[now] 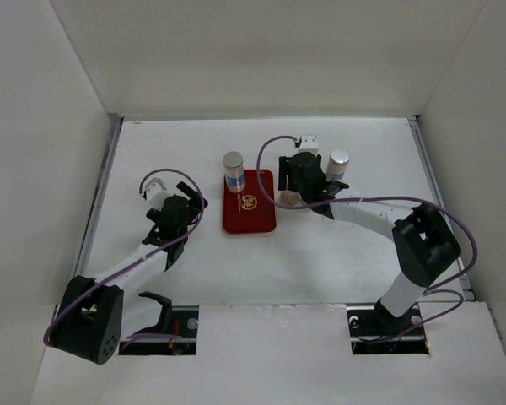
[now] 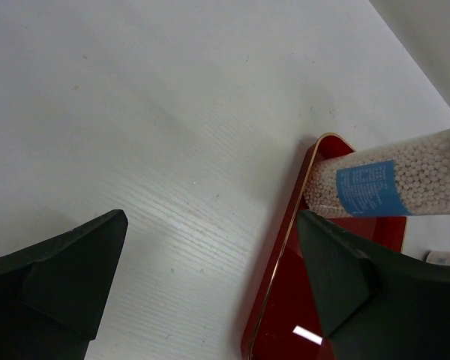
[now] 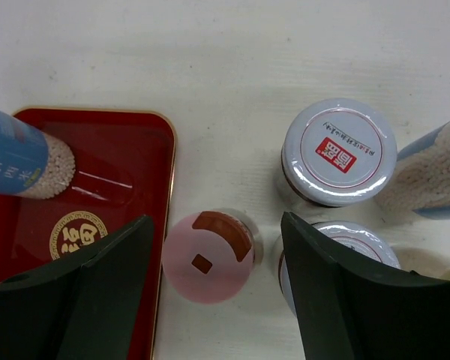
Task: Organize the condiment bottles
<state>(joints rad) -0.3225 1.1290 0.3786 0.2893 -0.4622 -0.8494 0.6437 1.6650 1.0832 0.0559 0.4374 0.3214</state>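
The right fingers (image 3: 82, 300) are standing apart with the pink-lidded bottle (image 3: 208, 257) between them; the left fingers (image 2: 60, 277) are hovering apart near the tray (image 2: 285, 292).

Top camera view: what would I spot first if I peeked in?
The shiny red tray in the middle of the table, with one tall silver-capped bottle standing at its far left corner. Just right of the tray, the right gripper hangs open over a pink-lidded bottle.

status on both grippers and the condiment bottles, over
Left gripper open, empty, beside flat red rectangular tray. Right gripper open over small pink-lidded bottle, off tray. One tall blue-labelled bottle on tray. White-lidded jar partly under right finger.
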